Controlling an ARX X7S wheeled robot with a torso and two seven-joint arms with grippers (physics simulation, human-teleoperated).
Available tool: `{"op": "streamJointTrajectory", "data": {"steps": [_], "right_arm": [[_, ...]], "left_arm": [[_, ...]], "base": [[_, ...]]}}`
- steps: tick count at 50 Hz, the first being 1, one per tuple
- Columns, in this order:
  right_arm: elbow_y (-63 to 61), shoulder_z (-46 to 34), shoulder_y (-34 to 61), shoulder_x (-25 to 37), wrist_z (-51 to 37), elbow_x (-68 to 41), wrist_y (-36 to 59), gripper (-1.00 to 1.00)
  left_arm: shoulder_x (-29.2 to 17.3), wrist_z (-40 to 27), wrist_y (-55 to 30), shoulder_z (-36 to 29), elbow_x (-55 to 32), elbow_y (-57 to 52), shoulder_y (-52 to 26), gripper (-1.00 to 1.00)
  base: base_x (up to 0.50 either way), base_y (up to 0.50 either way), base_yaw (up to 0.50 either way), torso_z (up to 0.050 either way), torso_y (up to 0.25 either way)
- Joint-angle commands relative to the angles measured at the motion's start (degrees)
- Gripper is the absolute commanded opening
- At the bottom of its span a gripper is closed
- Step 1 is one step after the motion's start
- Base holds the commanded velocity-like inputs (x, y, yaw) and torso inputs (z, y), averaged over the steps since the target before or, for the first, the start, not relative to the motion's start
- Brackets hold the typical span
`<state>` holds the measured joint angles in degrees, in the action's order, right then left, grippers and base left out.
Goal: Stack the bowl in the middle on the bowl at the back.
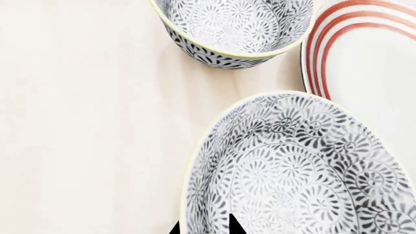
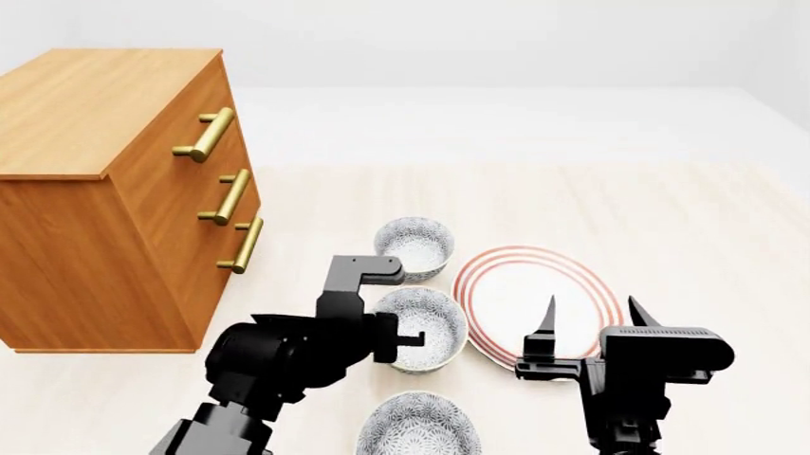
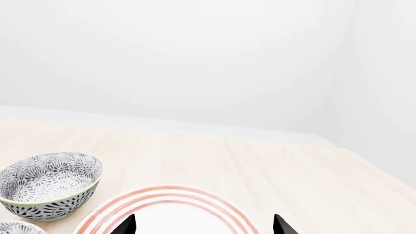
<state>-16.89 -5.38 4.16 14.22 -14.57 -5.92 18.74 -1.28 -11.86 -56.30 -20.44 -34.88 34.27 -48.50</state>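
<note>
**Trainee:** Where are you in this one?

**Me:** I'd judge I'm at the grasp. In the head view my left gripper (image 2: 408,337) sits at the near-left rim of the middle bowl (image 2: 428,325), the small deep round one with grey-and-white speckle, just below the frame's centre. In the left wrist view, two dark fingertips (image 1: 236,226) straddle that bowl's (image 1: 299,170) rim at the bottom edge. I cannot tell if they have pinched yet; too little shows.

**Trainee:** And the target?

**Me:** The identical speckled back bowl (image 2: 414,246) stands just above it in the head view, apart from it, top centre in the left wrist view (image 1: 237,29) and lower left in the right wrist view (image 3: 50,185).

**Trainee:** How do you do it well?

**Me:** Clamp firmly on the rim wall, lift straight until the foot clears the back bowl's rim, carry it level, centre it, lower, then release. A tilted carry could clip the red-ringed white plate (image 2: 538,303) just beside both bowls.

**Trainee:** The right arm?

**Me:** My right gripper (image 2: 593,327) hangs spread wide over the plate's near edge, holding nothing.

**Trainee:** Anything in the dishes?

**Me:** No. All three bowls, including the near one (image 2: 418,427) at the bottom edge, and the plate look empty.
</note>
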Motion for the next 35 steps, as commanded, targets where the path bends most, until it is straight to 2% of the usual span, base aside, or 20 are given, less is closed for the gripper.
{"op": "streamJointTrajectory", "data": {"steps": [1, 14, 21, 23, 26, 31, 35], "right_arm": [[2.2, -0.2, 3.1, 0.2, 0.4, -0.7, 1.1, 1.0], [-0.2, -1.0, 7.3, 0.1, 0.1, -1.7, 7.5, 1.0], [-3.1, -1.6, 9.5, -0.3, -0.8, -2.0, 12.6, 1.0], [-2.5, -1.5, 2.4, -0.1, -1.3, -1.0, 4.9, 1.0], [-0.9, -1.3, -2.5, -0.1, -1.6, -0.5, -1.5, 1.0], [-0.3, -1.5, -3.3, -0.1, -1.9, -0.2, -2.9, 1.0], [-0.1, -1.6, -3.5, -0.2, -2.1, -0.2, -3.2, 1.0]], "left_arm": [[-1.3, -3.4, 0.6, 2.4, -4.5, -2.3, 0.5, -1.0], [-3.7, -5.7, -1.8, 8.6, -10.8, -8.4, 0.0, -1.0], [-4.4, -6.3, -5.8, 11.7, -15.9, -12.6, 0.6, -1.0], [-4.6, -6.8, -7.2, 12.5, -17.5, -14.3, 1.0, -1.0], [-4.9, -7.8, -9.3, 13.8, -19.9, -16.8, 1.7, -1.0], [-5.6, -8.4, -12.7, 16.0, -24.9, -22.8, 3.3, -1.0], [-6.0, -11.8, -17.1, 18.4, -29.7, -28.1, 4.9, -1.0]], "base": [[0.0, 0.0, 0.0, 0.0, 0.0], [0.0, 0.0, 0.0, 0.0, 0.0], [0.0, 0.0, 0.0, 0.0, 0.0], [0.0, 0.0, 0.0, 0.0, 0.0], [0.0, 0.0, 0.0, 0.0, 0.0], [0.0, 0.0, 0.0, 0.0, 0.0], [0.0, 0.0, 0.0, 0.0, 0.0]]}}
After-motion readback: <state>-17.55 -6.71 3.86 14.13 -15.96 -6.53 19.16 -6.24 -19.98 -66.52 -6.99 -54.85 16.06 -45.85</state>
